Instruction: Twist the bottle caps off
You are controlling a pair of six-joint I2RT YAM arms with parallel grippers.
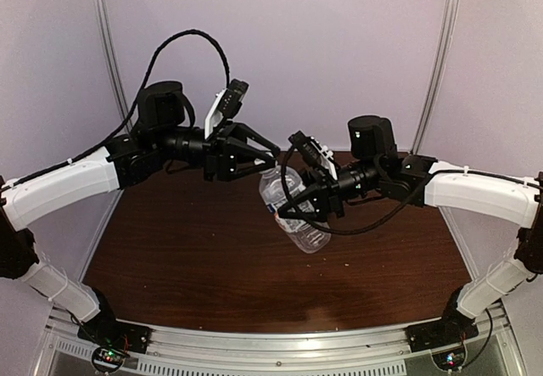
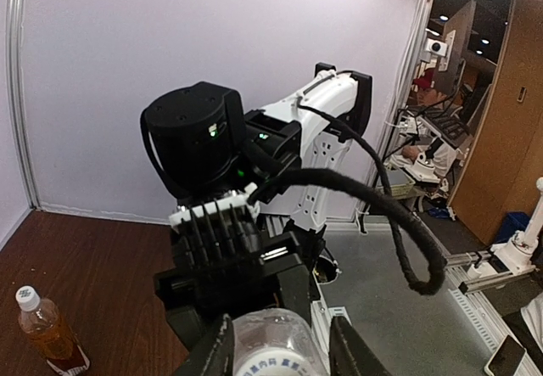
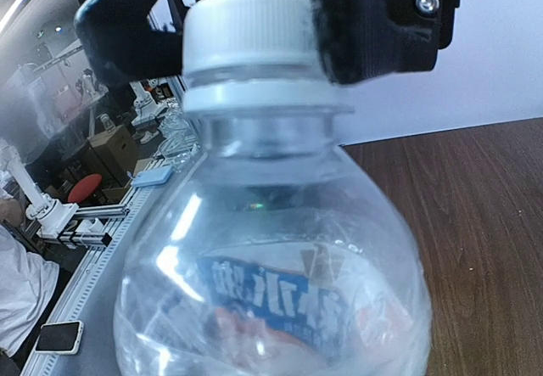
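Observation:
My right gripper (image 1: 304, 210) is shut on the clear bottle (image 1: 276, 191), holding it tilted in the air above the brown table (image 1: 212, 257). In the right wrist view this bottle (image 3: 271, 266) fills the frame and hides that gripper's own fingers; its blue-and-white label shows through the plastic. Its white bottle cap (image 3: 246, 28) sits between the two black fingers (image 3: 382, 28) of my left gripper (image 1: 273, 159), which press on its sides. The left wrist view looks across past the left gripper (image 2: 284, 350) toward the right arm. The amber bottle (image 2: 47, 329) stands upright on the table, its white cap (image 2: 27, 295) on.
A metal rail (image 1: 271, 342) with both arm bases runs along the table's near edge. White walls with corner posts (image 1: 106, 36) close the back. Beyond the near edge lie a grey floor and a work area (image 2: 441, 147) with a person.

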